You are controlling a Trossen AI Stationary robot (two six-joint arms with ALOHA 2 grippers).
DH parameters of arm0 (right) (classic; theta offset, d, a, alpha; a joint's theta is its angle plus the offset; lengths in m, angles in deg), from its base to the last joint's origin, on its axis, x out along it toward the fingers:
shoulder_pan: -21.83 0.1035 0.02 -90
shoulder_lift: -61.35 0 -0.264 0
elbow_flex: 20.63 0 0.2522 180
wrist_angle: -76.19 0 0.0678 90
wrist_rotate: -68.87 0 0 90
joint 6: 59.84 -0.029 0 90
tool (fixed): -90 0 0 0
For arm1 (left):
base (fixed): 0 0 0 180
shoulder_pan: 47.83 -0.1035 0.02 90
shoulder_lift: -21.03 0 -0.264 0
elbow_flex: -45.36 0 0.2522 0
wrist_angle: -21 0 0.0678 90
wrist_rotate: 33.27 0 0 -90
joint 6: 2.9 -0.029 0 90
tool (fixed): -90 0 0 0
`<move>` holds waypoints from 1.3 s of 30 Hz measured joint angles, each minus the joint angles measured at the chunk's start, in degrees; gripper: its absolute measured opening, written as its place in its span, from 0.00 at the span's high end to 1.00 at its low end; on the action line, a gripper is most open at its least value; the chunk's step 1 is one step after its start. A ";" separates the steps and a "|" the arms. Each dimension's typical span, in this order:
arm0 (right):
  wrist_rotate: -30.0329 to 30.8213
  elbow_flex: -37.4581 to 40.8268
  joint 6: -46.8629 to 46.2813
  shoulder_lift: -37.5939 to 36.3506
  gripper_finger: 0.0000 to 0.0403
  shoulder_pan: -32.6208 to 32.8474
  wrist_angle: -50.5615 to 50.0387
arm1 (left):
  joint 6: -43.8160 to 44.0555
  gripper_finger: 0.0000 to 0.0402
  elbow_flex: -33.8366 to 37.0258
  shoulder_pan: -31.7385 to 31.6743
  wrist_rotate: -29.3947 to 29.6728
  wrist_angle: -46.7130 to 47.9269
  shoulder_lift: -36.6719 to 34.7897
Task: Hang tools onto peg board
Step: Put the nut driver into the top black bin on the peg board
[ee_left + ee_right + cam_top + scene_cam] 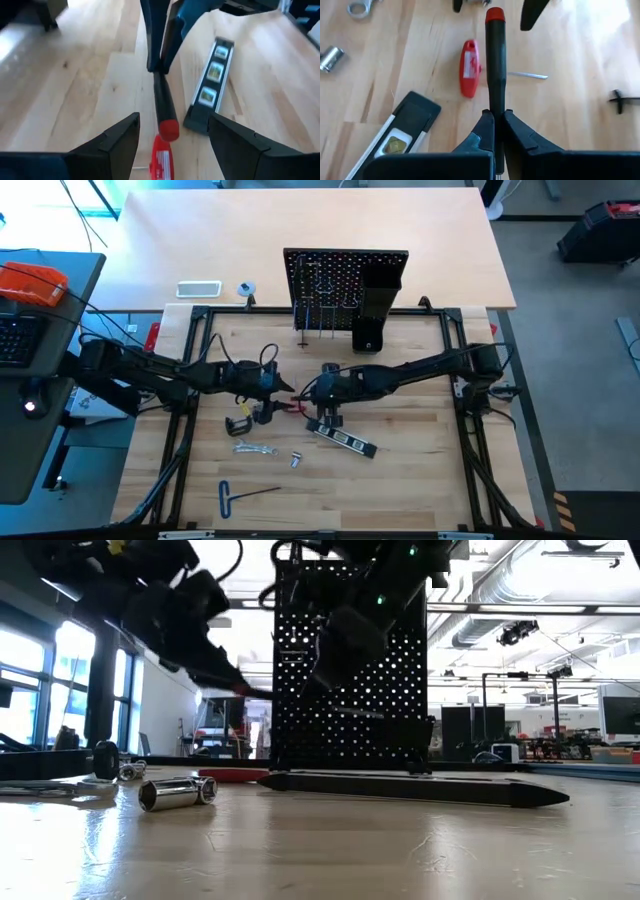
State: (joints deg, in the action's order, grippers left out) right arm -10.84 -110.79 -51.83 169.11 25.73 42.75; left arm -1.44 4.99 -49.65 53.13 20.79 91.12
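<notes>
My right gripper (496, 120) is shut on a black-handled screwdriver with a red cap (495, 60), above the table's middle in front of the peg board (345, 290). My left gripper (172, 120) stands open facing it; the red cap (169, 129) lies just ahead of and between its fingers, touching neither. A red T-handle hex key lies flat on the table beneath. The black-and-silver bar (345, 438) lies to the near right. C-clamp (240, 423), silver wrench (250, 447) and blue T-handle hex key (235, 495) lie on the near left. My right gripper pinches the screwdriver between its two fingers at the shaft end of the black handle (495, 107). The handle sticks out past the fingertips in line with them, toward my left gripper. The fingers slant down from the table's right. The screwdriver is lifted clear of the table; its silver shaft shows behind the fingers.
A small metal socket (296, 460) lies near the wrench. The peg board stands upright at the far edge with a tall black box holder (375, 315) on its right. Bare wood shows on the table's right half (420, 470).
</notes>
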 joint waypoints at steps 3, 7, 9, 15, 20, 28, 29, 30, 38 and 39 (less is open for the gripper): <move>0.28 -0.02 0.03 -2.65 0.99 0.00 -0.97 | -0.65 0.44 -0.11 -0.09 0.20 -2.90 -1.51; 0.73 -0.04 0.06 -5.43 0.99 0.21 -1.47 | -2.79 0.44 -0.11 -0.09 2.51 -5.78 -4.33; 1.58 -0.04 0.53 -6.71 0.99 0.50 -1.21 | -3.93 0.44 -0.11 -0.09 2.86 -7.52 -5.50; 4.44 -0.04 1.26 -9.44 0.99 1.15 1.79 | -5.78 0.44 -0.11 0.16 2.82 -13.75 -7.64; 5.86 -0.07 2.55 -10.49 0.99 1.62 4.69 | -6.63 0.44 -0.11 0.56 2.62 -17.51 -7.87; 8.09 -0.07 4.87 -11.81 0.99 1.77 11.10 | -6.67 0.44 -0.11 1.15 2.69 -23.23 -7.87; 8.23 -0.07 5.35 -11.88 0.99 1.77 11.71 | -6.67 0.44 -0.11 1.13 2.79 -23.97 -7.87; 8.24 -0.07 5.68 -11.92 0.99 1.77 13.02 | -6.67 0.44 -0.11 1.13 2.98 -24.73 -7.87; 8.26 -0.07 9.82 -11.92 0.99 2.41 22.76 | -7.18 0.44 -0.11 1.13 3.48 -33.07 -7.87; 8.29 -0.07 10.29 -11.92 0.99 2.53 23.80 | -7.15 0.44 -0.11 1.13 3.50 -34.21 -7.87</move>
State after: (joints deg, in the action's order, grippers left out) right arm -2.55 -110.86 -41.53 157.18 28.26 66.55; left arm -8.59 4.88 -48.52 56.64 -13.42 83.25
